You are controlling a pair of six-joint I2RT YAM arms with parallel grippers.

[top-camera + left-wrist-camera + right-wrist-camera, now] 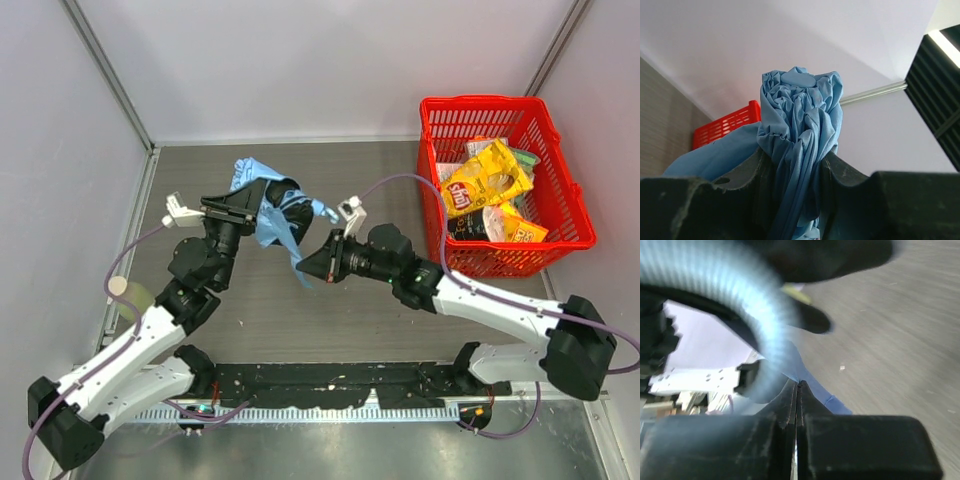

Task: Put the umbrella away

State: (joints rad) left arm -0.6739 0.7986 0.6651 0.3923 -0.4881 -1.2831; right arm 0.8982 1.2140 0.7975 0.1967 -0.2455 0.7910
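Left pincer (pixel 265 205) clamps the bunched umbrella (pixel 800 115). Right pincer (pixel 312 263) is closed beside its dangling strap (pixel 296 262); hold unclear. Best: wind strap tight, left clamp firm.

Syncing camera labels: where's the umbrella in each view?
Top: umbrella left of centre, between the two arms.
Left wrist: centre, bunched fabric clamped in the left hand.
Right wrist: blurred blue strip at centre, just beyond the shut right hand; contact unclear.
Shared landmark: grey table, in all three views.
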